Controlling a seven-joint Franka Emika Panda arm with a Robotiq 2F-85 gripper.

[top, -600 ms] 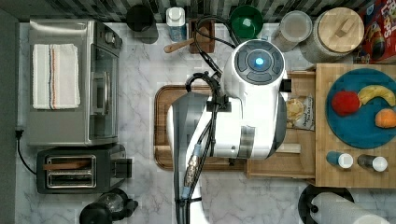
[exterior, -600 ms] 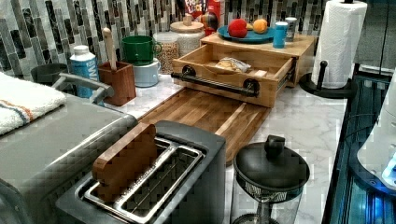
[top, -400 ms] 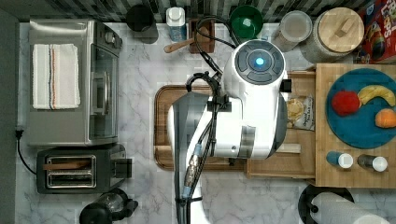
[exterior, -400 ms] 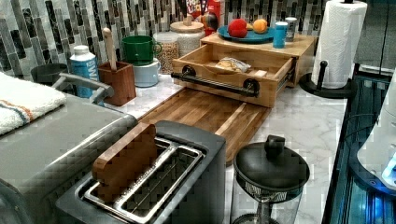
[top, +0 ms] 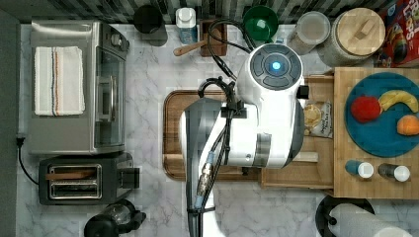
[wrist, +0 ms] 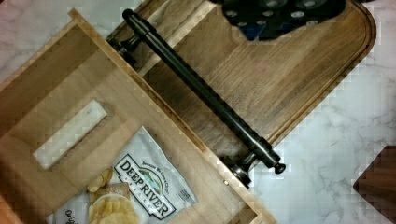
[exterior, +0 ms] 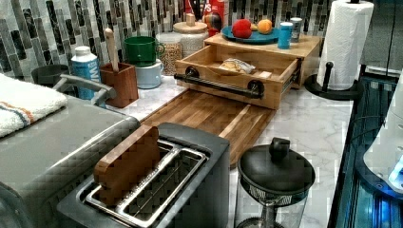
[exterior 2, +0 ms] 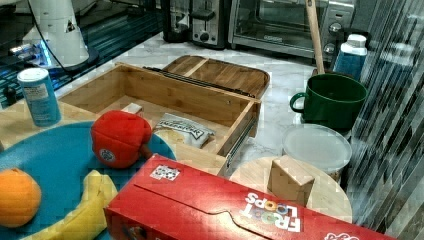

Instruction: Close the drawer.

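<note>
The drawer [exterior: 223, 92] is a shallow light-wood box standing pulled out from under a light wood slab [exterior: 311, 45]. A long black bar handle [wrist: 201, 93] runs across its front, over a darker cutting board. A bag of chips [wrist: 144, 186] and a small white stick [wrist: 70, 133] lie inside. In the top view the white arm [top: 272, 118] covers most of the drawer [top: 296, 175]. The gripper [wrist: 275, 18] is a dark shape above the cutting board, just outside the handle and apart from it. In the right view the drawer [exterior 2: 190, 97] is open.
The dark cutting board [top: 173, 133] lies on the marble in front of the drawer. The slab carries a blue plate [top: 380, 143] with fruit and two small shakers. A toaster [top: 84, 185], toaster oven [top: 74, 86], green mug [top: 261, 22], jars and paper towel roll [exterior: 349, 42] ring the counter.
</note>
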